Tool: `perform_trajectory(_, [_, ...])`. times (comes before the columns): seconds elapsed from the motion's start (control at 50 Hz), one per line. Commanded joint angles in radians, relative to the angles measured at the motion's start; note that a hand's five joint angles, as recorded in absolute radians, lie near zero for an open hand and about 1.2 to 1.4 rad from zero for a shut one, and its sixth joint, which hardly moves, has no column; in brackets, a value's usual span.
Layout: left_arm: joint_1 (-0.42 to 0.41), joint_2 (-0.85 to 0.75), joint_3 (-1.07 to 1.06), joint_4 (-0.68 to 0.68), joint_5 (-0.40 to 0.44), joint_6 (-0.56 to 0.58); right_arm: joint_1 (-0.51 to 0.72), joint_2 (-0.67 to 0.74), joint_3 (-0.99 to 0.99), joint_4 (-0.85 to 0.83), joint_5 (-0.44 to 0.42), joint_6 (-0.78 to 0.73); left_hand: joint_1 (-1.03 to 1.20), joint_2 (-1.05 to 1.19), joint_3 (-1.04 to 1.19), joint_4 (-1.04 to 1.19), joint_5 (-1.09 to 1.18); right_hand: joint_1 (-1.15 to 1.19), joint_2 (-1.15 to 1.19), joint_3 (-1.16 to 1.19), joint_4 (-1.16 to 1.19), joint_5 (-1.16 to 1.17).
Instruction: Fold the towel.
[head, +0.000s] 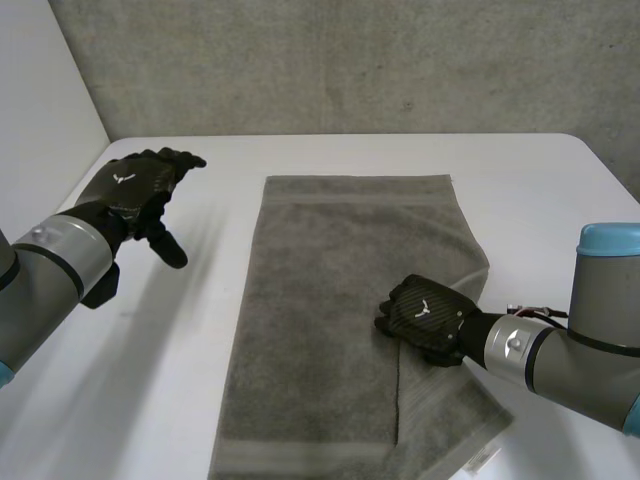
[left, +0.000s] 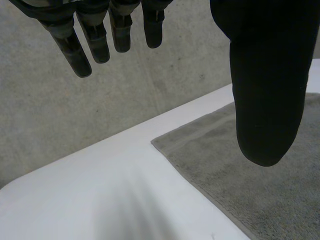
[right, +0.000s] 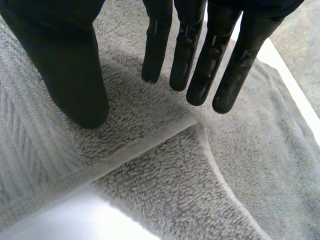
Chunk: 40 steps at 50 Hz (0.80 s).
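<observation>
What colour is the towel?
The towel is plain grey, with a flat woven band near each end; best seen in the head view.

Behind it all, a rough grey concrete wall (head: 350, 60) runs the full width, mottled and pitted. Over on the left, a plain white side wall (head: 40, 100) meets it at a corner. The smooth white surface (head: 170, 370) reaches back toward the concrete, its far right corner rounded, evenly lit.

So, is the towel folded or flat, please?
Partly folded: the towel is doubled over at its right edge, by the right hand; elsewhere flat.
</observation>
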Motion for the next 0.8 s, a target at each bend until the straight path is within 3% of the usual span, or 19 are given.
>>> perform_trajectory(0.02, [-0.001,0.0,-0.008,-0.001,0.001,0.0,-0.009,0.009,-0.015,0.012,0.005,-0.01,0.021,0.021,0.021,0.021,0.009,0.652,0.558,0.551,0.554,0.578])
perform_trajectory(0.06, [-0.001,0.0,-0.008,-0.001,0.001,0.0,-0.009,0.003,-0.025,0.014,0.005,-0.009,0.021,0.021,0.021,0.021,0.009,0.776,0.681,0.674,0.677,0.701])
perform_trajectory(0.2, [-0.003,0.002,-0.008,-0.001,0.001,0.0,0.004,-0.061,-0.086,0.031,0.018,0.057,0.027,0.027,0.027,0.027,0.015,0.777,0.682,0.676,0.678,0.703])
perform_trajectory(0.3, [-0.003,0.002,-0.008,-0.001,0.003,0.002,0.045,-0.173,-0.167,0.032,0.036,0.274,0.033,0.033,0.033,0.032,0.02,0.777,0.682,0.676,0.678,0.703])
perform_trajectory(0.46, [-0.013,-0.005,-0.025,0.0,0.016,0.007,0.073,-0.3,-0.25,0.029,0.092,0.459,0.045,0.045,0.044,0.044,0.032,0.777,0.682,0.676,0.678,0.703])
perform_trajectory(0.62, [-0.047,-0.05,-0.043,-0.001,0.032,0.008,0.099,-0.302,-0.301,0.037,0.243,0.476,0.045,0.045,0.044,0.044,0.032,0.777,0.682,0.676,0.678,0.703])
perform_trajectory(0.8, [-0.067,-0.074,-0.063,-0.004,0.096,0.008,0.136,-0.279,-0.301,0.04,0.289,0.485,0.045,0.045,0.044,0.044,0.032,0.777,0.682,0.676,0.678,0.703])
